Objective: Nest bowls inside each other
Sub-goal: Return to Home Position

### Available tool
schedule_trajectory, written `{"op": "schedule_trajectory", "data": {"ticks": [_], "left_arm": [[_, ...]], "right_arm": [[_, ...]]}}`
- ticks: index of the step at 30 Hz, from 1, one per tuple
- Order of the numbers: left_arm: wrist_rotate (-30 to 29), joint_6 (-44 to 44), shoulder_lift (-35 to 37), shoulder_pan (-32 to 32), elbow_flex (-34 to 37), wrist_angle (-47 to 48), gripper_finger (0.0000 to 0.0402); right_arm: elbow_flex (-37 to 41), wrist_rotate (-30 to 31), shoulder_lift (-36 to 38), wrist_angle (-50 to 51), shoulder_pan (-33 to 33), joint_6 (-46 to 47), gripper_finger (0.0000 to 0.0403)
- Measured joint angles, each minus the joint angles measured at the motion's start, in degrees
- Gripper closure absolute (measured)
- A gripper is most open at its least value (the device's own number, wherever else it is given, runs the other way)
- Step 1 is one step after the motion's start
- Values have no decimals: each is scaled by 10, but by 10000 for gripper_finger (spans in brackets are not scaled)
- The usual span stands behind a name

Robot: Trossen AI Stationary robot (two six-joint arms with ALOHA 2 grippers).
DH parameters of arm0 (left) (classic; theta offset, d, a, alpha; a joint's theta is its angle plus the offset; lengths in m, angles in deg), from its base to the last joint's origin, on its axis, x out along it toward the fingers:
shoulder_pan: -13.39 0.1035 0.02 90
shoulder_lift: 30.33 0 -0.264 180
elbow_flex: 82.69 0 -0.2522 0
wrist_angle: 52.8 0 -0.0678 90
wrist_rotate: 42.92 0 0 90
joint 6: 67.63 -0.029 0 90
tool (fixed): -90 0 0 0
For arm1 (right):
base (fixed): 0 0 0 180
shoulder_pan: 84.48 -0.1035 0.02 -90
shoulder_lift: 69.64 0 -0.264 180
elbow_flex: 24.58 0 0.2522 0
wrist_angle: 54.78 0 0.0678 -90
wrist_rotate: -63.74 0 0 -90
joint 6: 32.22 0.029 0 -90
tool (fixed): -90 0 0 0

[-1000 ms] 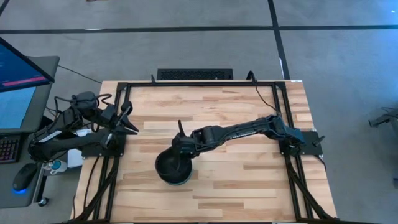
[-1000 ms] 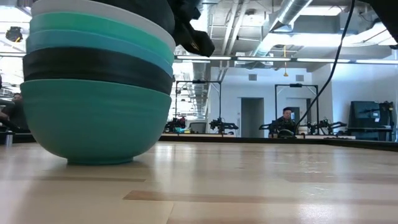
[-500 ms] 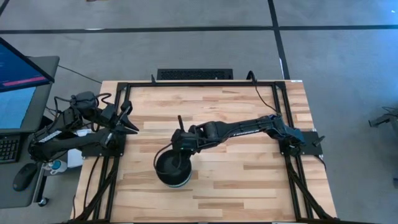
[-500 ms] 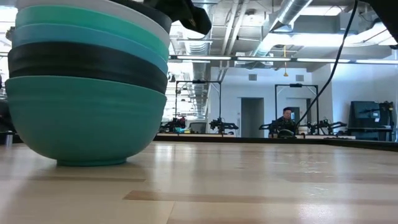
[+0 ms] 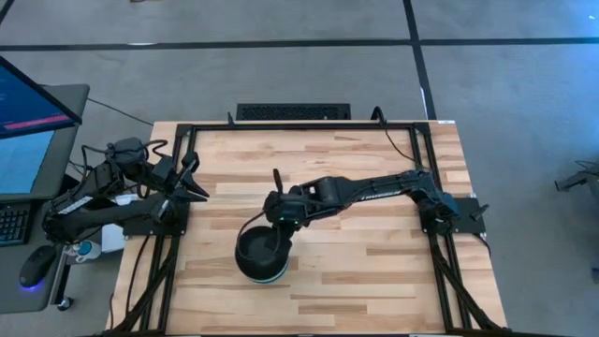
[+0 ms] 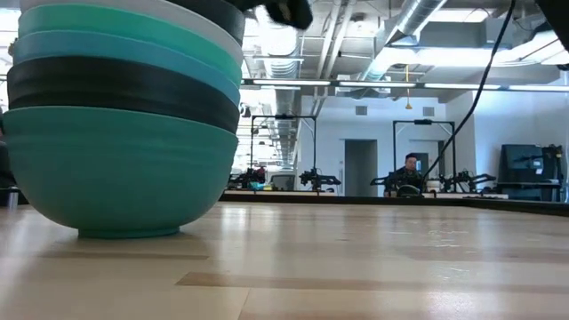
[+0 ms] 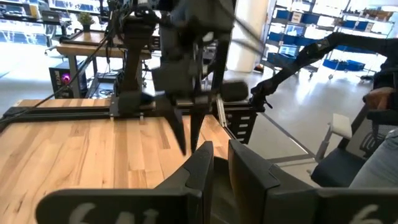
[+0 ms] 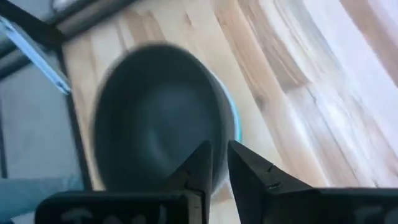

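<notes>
The bowls stand nested in one stack (image 5: pixel 260 255) near the table's middle, toward the near edge. In the low view the stack (image 6: pixel 120 169) rests on a dark teal bowl, with black, blue, cyan and white rims above it and a black bowl on top (image 8: pixel 158 118). My right gripper (image 5: pixel 272 223) hangs above the stack's far rim, pointing down, with its fingers slightly open and holding nothing. In the low view it shows blurred above the stack (image 6: pixel 284 9). My left gripper (image 5: pixel 198 192) waits nearly shut at the table's left edge (image 7: pixel 219 158).
A black metal frame (image 5: pixel 299 126) runs along the table's far, left and right sides. Bare wood (image 5: pixel 374 271) lies to the right of the stack and on its far side. A person (image 6: pixel 410 169) sits in the room beyond the table.
My right gripper has risen from the top bowl's rim. The stack has slid a little along the table and now stands still.
</notes>
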Motion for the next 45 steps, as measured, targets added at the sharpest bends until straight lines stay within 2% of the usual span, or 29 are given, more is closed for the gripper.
{"op": "schedule_trajectory", "data": {"ticks": [2, 7, 13, 17, 21, 24, 33, 40, 45], "left_arm": [[0, 0, 0, 0, 0, 0, 361], [-5, 9, 0, 0, 0, -1, 361], [-16, 15, 0, 0, 0, 0, 361], [-30, 15, -1, 0, -12, 14, 361], [-60, 2, 0, 0, -61, 97, 361], [-104, -18, 0, 0, -113, 179, 361], [-193, -28, 0, 0, -242, 322, 361], [-219, -35, 0, 0, -266, 387, 361], [-219, -43, 0, 0, -266, 393, 361]], "right_arm": [[-3, 0, 8, -3, 0, 0, 329], [-1, 21, 36, 69, 0, -1, 329], [1, 119, 48, 210, -4, -34, 329], [0, 163, 58, 238, -7, -53, 329], [0, 201, 62, 235, -17, -80, 329], [0, 205, 62, 240, -23, -81, 329], [-1, 203, 89, 249, -42, -80, 329], [21, 206, 166, 260, -61, -46, 329], [106, 203, 237, 233, -81, -13, 329]]}}
